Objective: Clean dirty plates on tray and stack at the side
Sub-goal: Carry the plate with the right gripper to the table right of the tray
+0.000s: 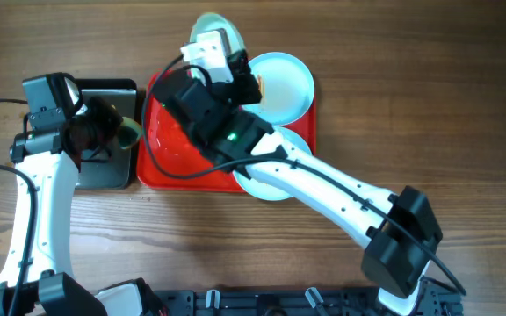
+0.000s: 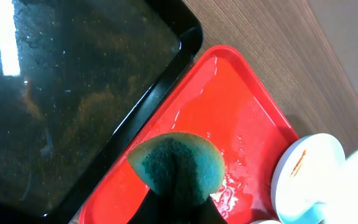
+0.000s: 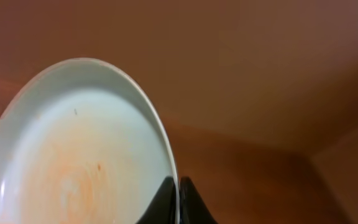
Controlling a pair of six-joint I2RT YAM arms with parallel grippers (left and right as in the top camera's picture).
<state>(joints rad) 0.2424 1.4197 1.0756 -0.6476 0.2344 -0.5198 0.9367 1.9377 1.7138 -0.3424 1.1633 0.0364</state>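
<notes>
My right gripper (image 1: 220, 51) is shut on the rim of a white plate (image 1: 209, 24) and holds it tilted over the far edge of the red tray (image 1: 169, 149). In the right wrist view the fingers (image 3: 178, 186) pinch the rim, and the plate (image 3: 73, 155) shows orange smears. A second plate (image 1: 284, 83) lies at the tray's far right. A third plate (image 1: 266, 184) lies at the near right, partly under my right arm. My left gripper (image 1: 112, 132) is shut on a green sponge (image 1: 132, 132), which shows in the left wrist view (image 2: 179, 165) above the tray's left edge (image 2: 229, 112).
A black glossy tray (image 1: 104, 171) lies against the red tray's left side, also in the left wrist view (image 2: 61, 93). The red tray's surface looks wet (image 2: 235, 180). A smeared plate edge (image 2: 306, 165) shows at the right. Wooden table (image 1: 411, 105) surrounds all.
</notes>
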